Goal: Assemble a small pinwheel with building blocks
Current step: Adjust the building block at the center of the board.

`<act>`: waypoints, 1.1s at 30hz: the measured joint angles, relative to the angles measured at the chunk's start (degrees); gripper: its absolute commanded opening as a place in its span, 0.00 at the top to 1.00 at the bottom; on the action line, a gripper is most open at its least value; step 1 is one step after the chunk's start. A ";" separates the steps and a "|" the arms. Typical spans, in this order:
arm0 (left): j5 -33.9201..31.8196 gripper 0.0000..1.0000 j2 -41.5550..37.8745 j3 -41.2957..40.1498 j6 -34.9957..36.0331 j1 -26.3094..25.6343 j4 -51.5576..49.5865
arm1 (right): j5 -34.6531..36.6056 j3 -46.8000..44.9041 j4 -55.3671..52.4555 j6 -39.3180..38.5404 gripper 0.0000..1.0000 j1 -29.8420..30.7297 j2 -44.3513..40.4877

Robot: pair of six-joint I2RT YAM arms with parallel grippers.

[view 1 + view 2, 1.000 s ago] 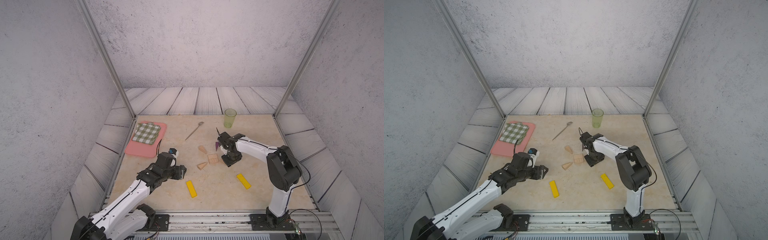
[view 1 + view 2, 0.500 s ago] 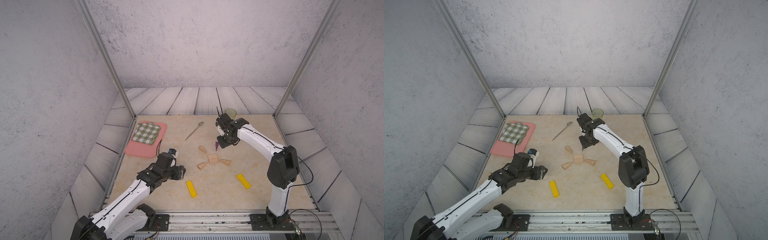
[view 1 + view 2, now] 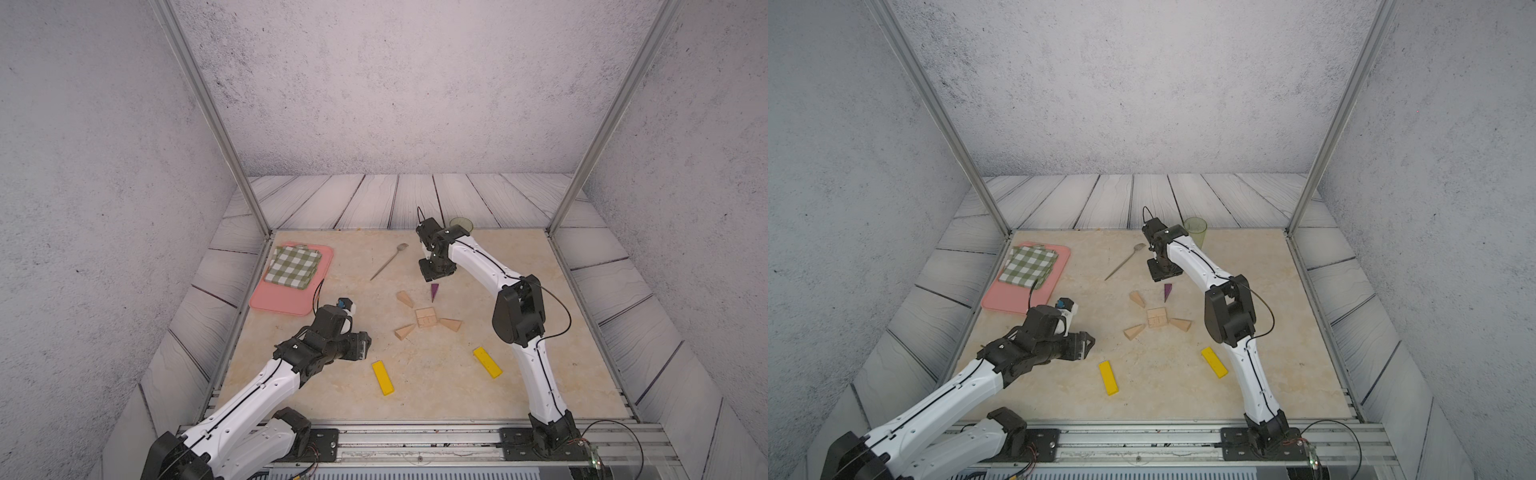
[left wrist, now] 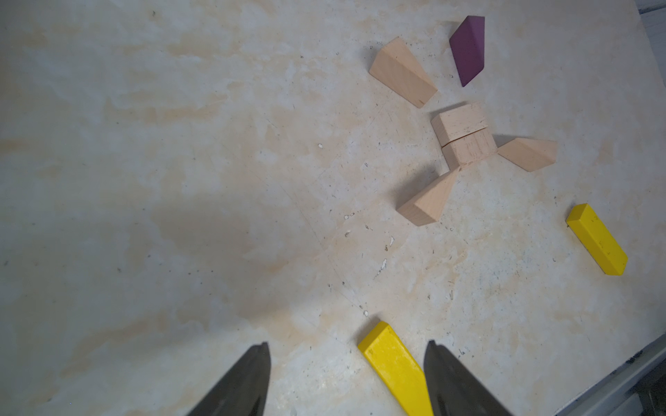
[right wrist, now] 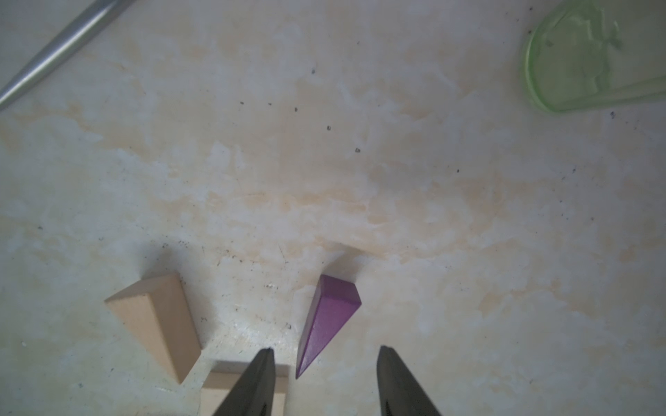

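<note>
Your right end effector point(image 5: 324, 348) has come over to the purple wedge point(image 3: 434, 291), spread and empty. The wedge lies just short of the square centre point(image 3: 426, 317), so this blade probably needs nudging.

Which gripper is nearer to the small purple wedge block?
Right. The right gripper hovers just beyond the small purple wedge block; the left gripper is far off, beside a flat yellow bar.

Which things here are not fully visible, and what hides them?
- Green cup: in a top view, mostly behind the right arm.
- Spoon: in the right wrist view, only the handle; the edge cuts it.
- Yellow bar: in the left wrist view, the edge cuts its end.
</note>
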 measured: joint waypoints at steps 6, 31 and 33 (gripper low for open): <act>0.11 0.26 -0.02 0.00 0.00 0.00 0.00 | 0.00 2.51 -1.14 0.96 0.50 -1.36 3.58; 0.20 0.25 -0.31 0.00 -0.04 0.00 0.02 | -5.64 2.23 -0.50 -0.76 0.58 -2.19 7.72; 0.20 0.25 -0.31 0.00 -0.04 0.00 0.02 | -5.84 1.18 -0.17 -0.92 0.58 -2.19 7.72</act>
